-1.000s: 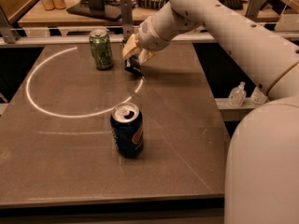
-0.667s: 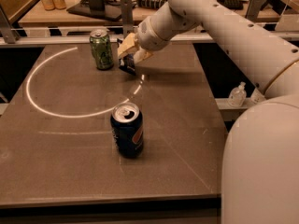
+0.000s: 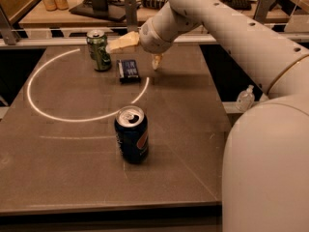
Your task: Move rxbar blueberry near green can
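Note:
The rxbar blueberry, a flat dark navy bar with pale lettering, lies flat on the table just right of the green can, a short gap between them. The green can stands upright at the back left. My gripper hovers just above and behind the bar. It is open and empty, with one pale finger reaching toward the can's top and the other pointing down to the right of the bar.
An upright dark blue soda can stands in the middle of the dark table. A bright ring of light arcs across the table's left half. A desk with bottles and cables lies behind. My white arm fills the right side.
The gripper was closed around the bar beside the green can. Now the fingers have spread, and the bar lies free on the table.

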### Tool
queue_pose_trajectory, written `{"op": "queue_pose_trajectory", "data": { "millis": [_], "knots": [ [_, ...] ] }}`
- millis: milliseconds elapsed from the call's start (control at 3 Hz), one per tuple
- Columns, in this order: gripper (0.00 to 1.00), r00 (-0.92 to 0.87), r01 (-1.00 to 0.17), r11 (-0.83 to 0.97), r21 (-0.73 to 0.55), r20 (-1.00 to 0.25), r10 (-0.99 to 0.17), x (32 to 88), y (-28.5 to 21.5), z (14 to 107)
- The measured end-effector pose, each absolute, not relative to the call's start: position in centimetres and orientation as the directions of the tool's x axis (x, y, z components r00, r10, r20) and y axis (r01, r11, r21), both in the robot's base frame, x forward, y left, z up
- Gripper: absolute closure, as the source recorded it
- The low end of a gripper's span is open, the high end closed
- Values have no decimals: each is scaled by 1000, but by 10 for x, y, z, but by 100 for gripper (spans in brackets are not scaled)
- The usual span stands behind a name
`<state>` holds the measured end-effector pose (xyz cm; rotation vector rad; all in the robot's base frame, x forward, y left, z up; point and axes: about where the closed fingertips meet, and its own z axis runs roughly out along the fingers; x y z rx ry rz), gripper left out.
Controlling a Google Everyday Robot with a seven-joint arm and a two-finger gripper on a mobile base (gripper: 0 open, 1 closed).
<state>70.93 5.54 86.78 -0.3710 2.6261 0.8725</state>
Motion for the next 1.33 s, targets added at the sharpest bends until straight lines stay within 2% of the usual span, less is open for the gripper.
{"op": "queue_pose_trajectory", "data": {
  "millis": [333, 1000, 1333],
  "knots": [
    [0, -901, -308, 816, 489, -424, -86, 717, 24, 882],
    [0, -787, -189, 910, 369, -611, 85, 732, -94, 960],
    [0, -784, -194, 910, 368, -615, 82, 734, -91, 961]
  ]
}}
